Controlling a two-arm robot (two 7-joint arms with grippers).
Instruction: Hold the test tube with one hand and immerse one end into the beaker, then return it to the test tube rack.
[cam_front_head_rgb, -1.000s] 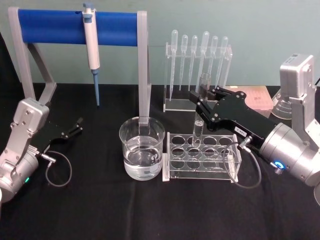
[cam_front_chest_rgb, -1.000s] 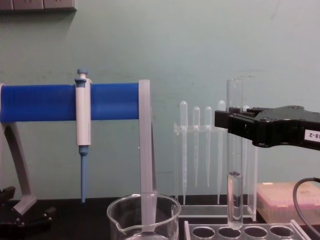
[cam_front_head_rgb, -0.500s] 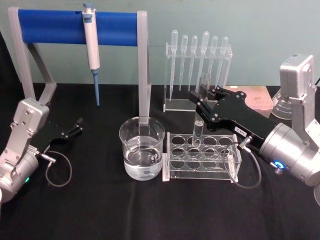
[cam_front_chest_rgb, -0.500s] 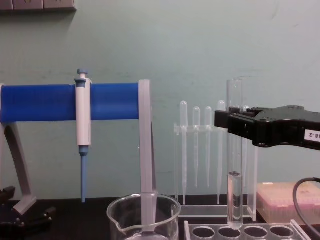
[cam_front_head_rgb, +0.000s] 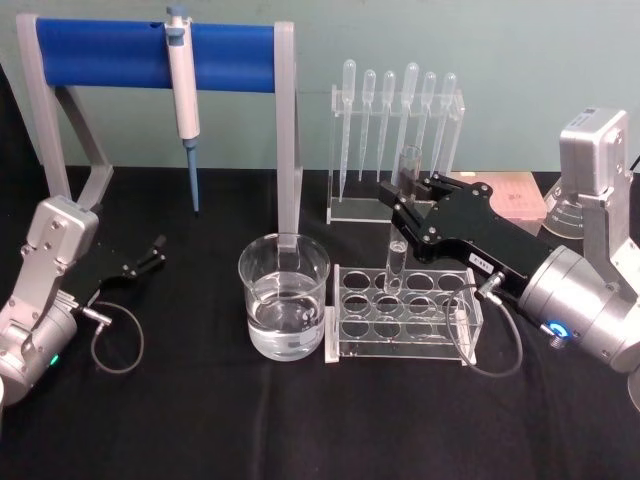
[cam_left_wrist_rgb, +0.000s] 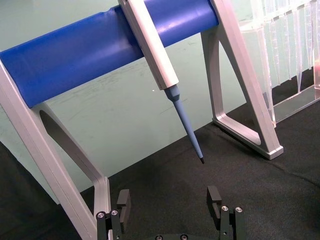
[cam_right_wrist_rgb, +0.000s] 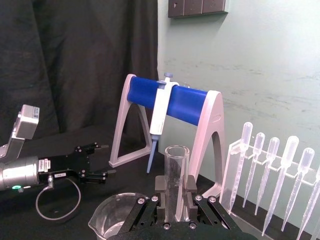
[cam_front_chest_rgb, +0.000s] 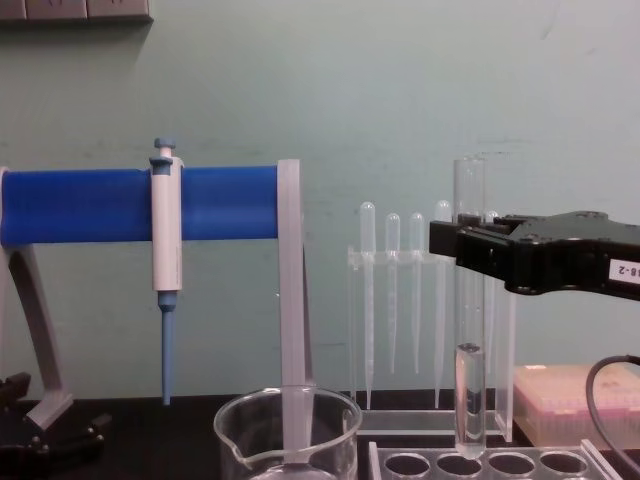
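The test tube (cam_front_head_rgb: 401, 225) stands upright with my right gripper (cam_front_head_rgb: 404, 203) shut on its upper part. Its round bottom hangs at the top of the clear tube rack (cam_front_head_rgb: 405, 312), over a back-row hole. The chest view shows the test tube (cam_front_chest_rgb: 468, 320) with clear liquid in its lower third, and the right gripper (cam_front_chest_rgb: 466, 250) clamping it below the rim. From the right wrist, the open rim of the test tube (cam_right_wrist_rgb: 175, 167) rises between the jaws of the right gripper (cam_right_wrist_rgb: 175, 201). The beaker (cam_front_head_rgb: 284, 298), partly filled with water, sits left of the rack. My left gripper (cam_front_head_rgb: 150, 254) rests open at the far left.
A blue-barred stand (cam_front_head_rgb: 150, 55) holding a white-and-blue pipette (cam_front_head_rgb: 182, 90) spans the back left; one leg (cam_front_head_rgb: 288, 150) rises just behind the beaker. A clear holder of plastic pipettes (cam_front_head_rgb: 395, 120) stands behind the rack. A pink box (cam_front_head_rgb: 515, 198) lies at the back right.
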